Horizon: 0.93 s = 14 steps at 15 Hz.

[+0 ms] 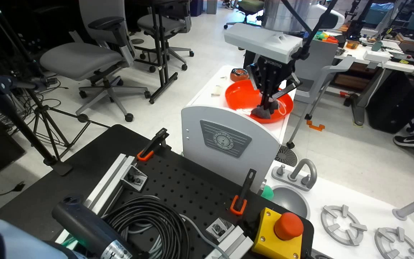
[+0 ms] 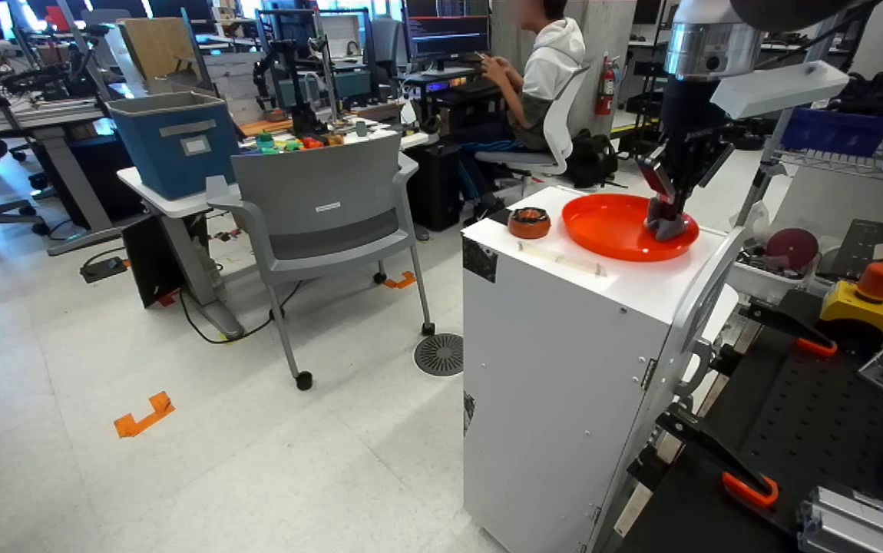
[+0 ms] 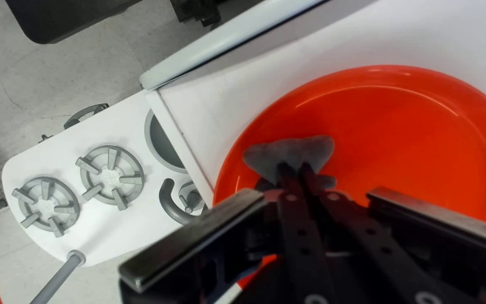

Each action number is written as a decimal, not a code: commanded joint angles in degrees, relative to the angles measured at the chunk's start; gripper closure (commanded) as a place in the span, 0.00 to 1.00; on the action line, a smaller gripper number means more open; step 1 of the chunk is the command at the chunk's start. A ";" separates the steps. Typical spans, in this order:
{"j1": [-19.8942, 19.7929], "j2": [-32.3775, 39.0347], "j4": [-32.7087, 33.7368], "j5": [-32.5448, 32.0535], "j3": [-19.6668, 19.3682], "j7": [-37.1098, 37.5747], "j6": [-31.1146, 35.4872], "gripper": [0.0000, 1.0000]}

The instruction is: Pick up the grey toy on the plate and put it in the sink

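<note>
- You are holding the gripper steeply down inside the rim of the plate, its jaws pinching together on the grey toy.
- By the look of it you are completing the grasp; lift, carry and release are pending.
- The toy is sitting off-centre, toward the sink, and bulging out on either side of the fingertips. Probably soft, so a tight squeeze is suiting it.
- Its underside is touching the plate, not hanging just clear.
- Your steep angle is likely helping: the raised rim is leaving little room for a flat approach.
- The plate is resting on the white cabinet, an upright panel rising beside it. You are probably needing height before swinging across, or the toy may be dragging on rim or panel.
- In the wrist view, the cabinet's edge is hiding part of the sink.
- The faucet is arching beside the sink, so you are likely wanting to come in from the side away from it.
</note>
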 commanded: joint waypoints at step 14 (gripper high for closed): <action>-0.45 -2.75 -1.87 0.99 0.22 -0.93 2.19 0.99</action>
